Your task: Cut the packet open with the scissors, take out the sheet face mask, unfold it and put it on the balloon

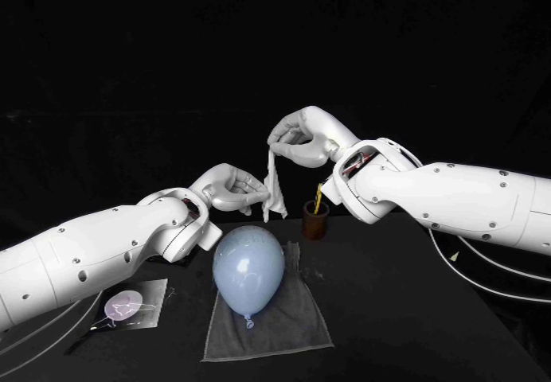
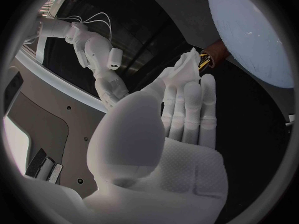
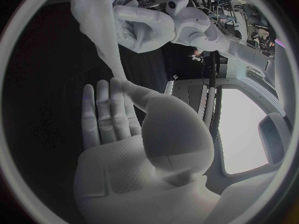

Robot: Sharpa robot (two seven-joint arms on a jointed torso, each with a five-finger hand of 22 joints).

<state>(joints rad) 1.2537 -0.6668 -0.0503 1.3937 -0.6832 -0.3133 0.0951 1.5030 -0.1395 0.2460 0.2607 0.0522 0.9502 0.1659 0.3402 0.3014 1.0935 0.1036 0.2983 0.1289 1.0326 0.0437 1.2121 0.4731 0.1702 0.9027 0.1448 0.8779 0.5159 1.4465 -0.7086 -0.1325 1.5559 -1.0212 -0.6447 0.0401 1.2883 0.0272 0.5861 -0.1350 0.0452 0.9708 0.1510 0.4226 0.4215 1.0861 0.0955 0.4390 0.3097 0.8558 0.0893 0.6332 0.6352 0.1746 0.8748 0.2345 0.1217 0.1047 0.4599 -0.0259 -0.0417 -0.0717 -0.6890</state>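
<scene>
Up above the tabletop [image 1: 413, 318] we see the sheet face mask [image 1: 273, 189] hanging as a narrow, bunched white strip between the two hands. The right hand [image 1: 296, 137] pinches its upper end. The left hand [image 1: 236, 189], lower and just beside it, grips the strip partway down, so a loose tail dangles below that hand. Beneath them the pale blue balloon [image 1: 248, 267] lies on a grey cloth [image 1: 275, 326], knot at the near end, apart from the mask. Behind the balloon stands a brown cup [image 1: 316, 224] with a thin yellow item [image 1: 314, 195] rising from it; we cannot tell whether that is the scissors. Near the left arm lies a flat dark packet [image 1: 147, 296] with a pale pink shape on it, and any writing there is too small for us to read. From the left wrist we see that hand's fingers closed on a crumpled white fold, with the cup and the balloon just beyond them.
</scene>
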